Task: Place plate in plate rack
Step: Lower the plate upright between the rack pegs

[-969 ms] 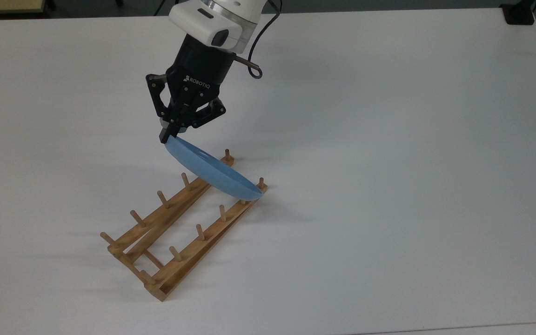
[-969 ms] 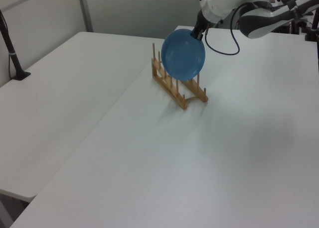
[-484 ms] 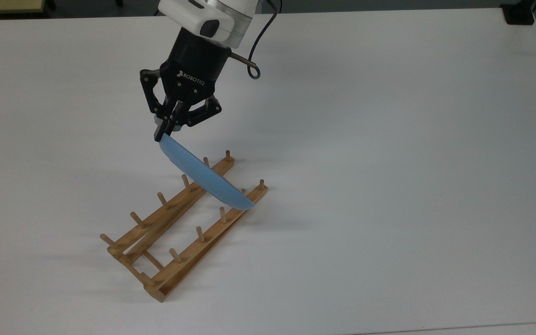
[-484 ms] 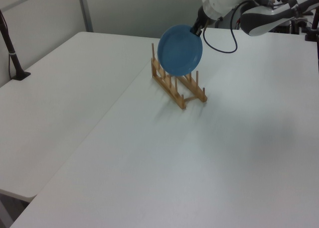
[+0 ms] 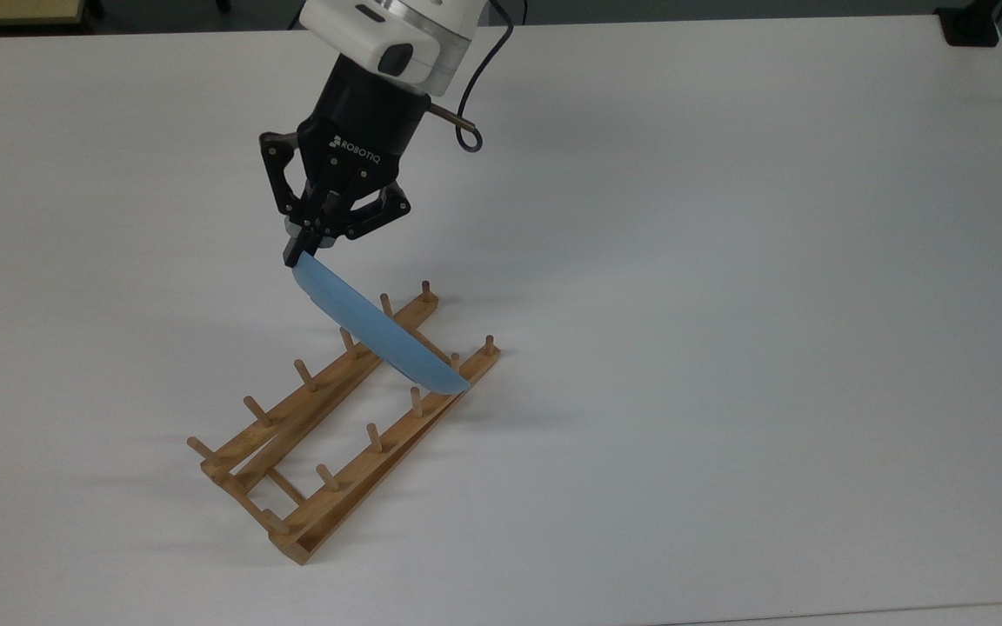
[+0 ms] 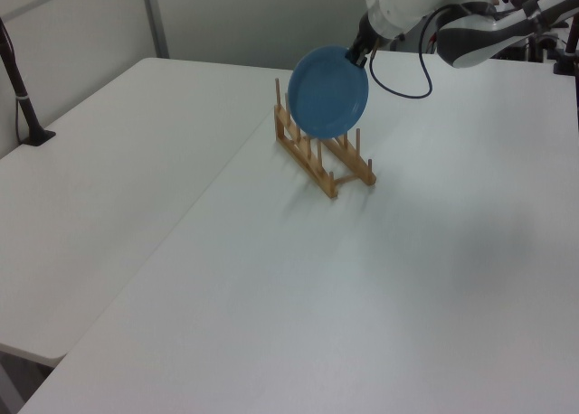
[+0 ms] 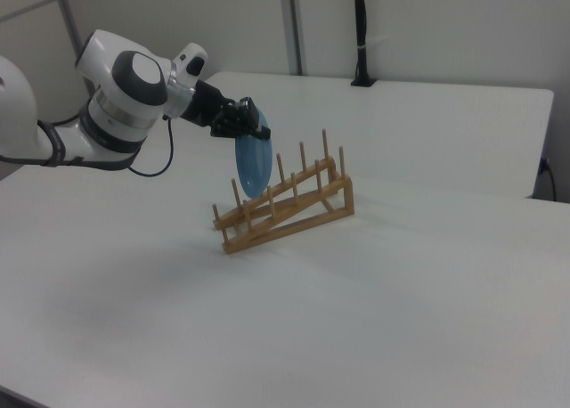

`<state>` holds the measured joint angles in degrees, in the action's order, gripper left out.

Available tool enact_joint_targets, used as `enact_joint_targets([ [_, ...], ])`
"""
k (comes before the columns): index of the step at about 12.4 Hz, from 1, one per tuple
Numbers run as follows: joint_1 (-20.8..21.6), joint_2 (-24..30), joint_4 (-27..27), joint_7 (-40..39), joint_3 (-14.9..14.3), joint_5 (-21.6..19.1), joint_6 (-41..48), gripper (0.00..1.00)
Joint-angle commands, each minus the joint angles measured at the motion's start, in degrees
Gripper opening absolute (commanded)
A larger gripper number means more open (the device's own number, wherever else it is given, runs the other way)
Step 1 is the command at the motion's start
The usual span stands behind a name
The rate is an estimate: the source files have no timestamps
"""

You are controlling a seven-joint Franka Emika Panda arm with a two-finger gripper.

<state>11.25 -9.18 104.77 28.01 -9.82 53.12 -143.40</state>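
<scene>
White table (image 5: 727,261): tilted tool (image 5: 297,254) grips plate (image 5: 379,335) over plate rack (image 5: 327,452).

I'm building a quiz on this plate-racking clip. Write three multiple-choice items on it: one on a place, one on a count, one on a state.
1. Where along the plate rack is the plate?
A. Near the end at the top view's upper right
B. At the middle
C. Near the end at the top view's lower left

2. How many upright pegs stand on each rail?
A. Four
B. Six
C. Nine

3. What is the state of the plate?
A. Lying flat on the table
B. Standing free in the rack
C. On edge, gripped at its rim by the gripper

Answers:
1. A, the plate crosses both rails beside the last pegs at that end.
2. B, the top view lets you count six on each rail, though the plate partly hides some.
3. C, the gripper is shut on the upper rim.
</scene>
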Motion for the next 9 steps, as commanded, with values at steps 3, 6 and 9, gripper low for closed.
enact_joint_targets([
  [3,0.53,-1.19,1.58,1.61,0.15,1.73,-1.10,0.02],
  [6,0.70,-2.68,1.67,2.57,0.15,1.46,-0.92,0.32],
  [9,0.79,-3.04,1.76,5.47,0.24,1.11,-0.92,0.48],
])
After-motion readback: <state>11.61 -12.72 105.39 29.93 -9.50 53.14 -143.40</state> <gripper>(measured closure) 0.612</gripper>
